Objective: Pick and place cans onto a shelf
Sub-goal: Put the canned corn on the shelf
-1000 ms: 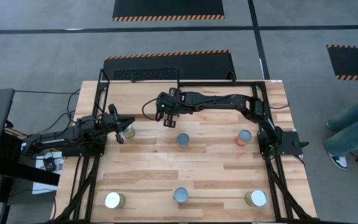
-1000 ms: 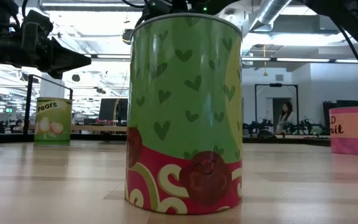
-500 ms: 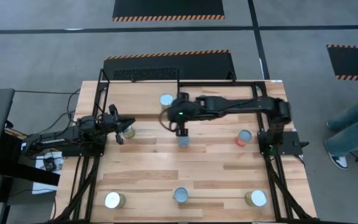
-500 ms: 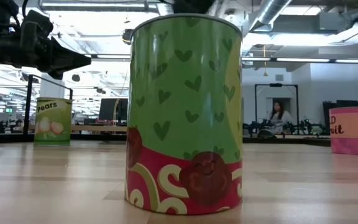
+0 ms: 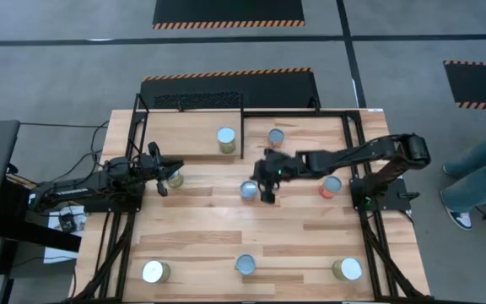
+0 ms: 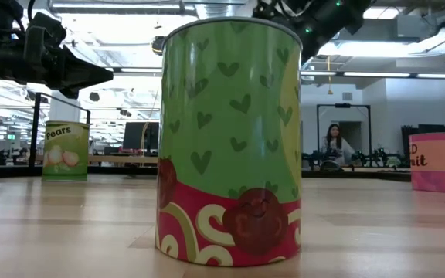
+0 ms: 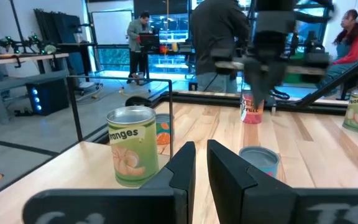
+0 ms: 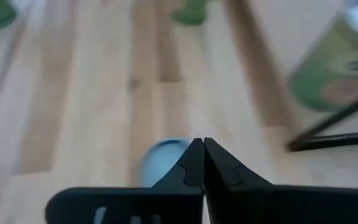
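Right gripper point(image 5: 266, 187) over mid-table, fingers pressed together, holding nothing; a blue can point(image 5: 249, 190) stands just beside it on its left-arm side, not gripped. Left gripper point(image 5: 160, 173) waits at the table's left edge, fingers nearly together with a slim gap, empty, beside a yellow-green can point(image 5: 175, 177). One can stands on the shelf point(image 5: 192, 135) at the far edge, another on the table just right of it. Four more cans stand on the table.

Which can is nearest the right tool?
The blue-sided tin can with a silver top at the table's centre, just beside the right tool; every other can sits farther away.
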Robot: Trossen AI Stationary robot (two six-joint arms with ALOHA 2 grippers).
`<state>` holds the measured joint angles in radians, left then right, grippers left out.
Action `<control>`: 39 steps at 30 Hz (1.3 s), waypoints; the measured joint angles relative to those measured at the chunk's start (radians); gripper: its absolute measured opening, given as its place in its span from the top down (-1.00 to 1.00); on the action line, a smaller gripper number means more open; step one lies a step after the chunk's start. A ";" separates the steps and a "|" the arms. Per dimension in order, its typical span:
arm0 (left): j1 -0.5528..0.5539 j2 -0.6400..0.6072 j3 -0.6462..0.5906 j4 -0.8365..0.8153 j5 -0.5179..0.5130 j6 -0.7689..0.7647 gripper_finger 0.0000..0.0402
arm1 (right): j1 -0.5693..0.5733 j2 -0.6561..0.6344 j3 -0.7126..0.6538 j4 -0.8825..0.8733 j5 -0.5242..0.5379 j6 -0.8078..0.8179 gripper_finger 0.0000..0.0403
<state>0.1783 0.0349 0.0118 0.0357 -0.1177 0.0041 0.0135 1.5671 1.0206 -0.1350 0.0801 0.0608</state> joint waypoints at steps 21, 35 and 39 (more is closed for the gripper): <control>0.000 0.010 0.000 0.000 -0.002 -0.008 0.84 | 0.102 0.347 0.244 -0.265 0.107 -0.090 0.24; 0.000 0.018 0.000 0.000 -0.002 -0.008 0.84 | 0.067 0.406 0.400 -0.167 -0.018 -0.209 0.88; 0.000 0.018 0.000 0.000 -0.002 -0.008 0.84 | 0.044 0.452 0.444 -0.099 -0.040 -0.256 0.94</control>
<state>0.1783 0.0525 0.0120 0.0353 -0.1196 -0.0040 0.0573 2.0194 1.4651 -0.2343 0.0402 -0.1948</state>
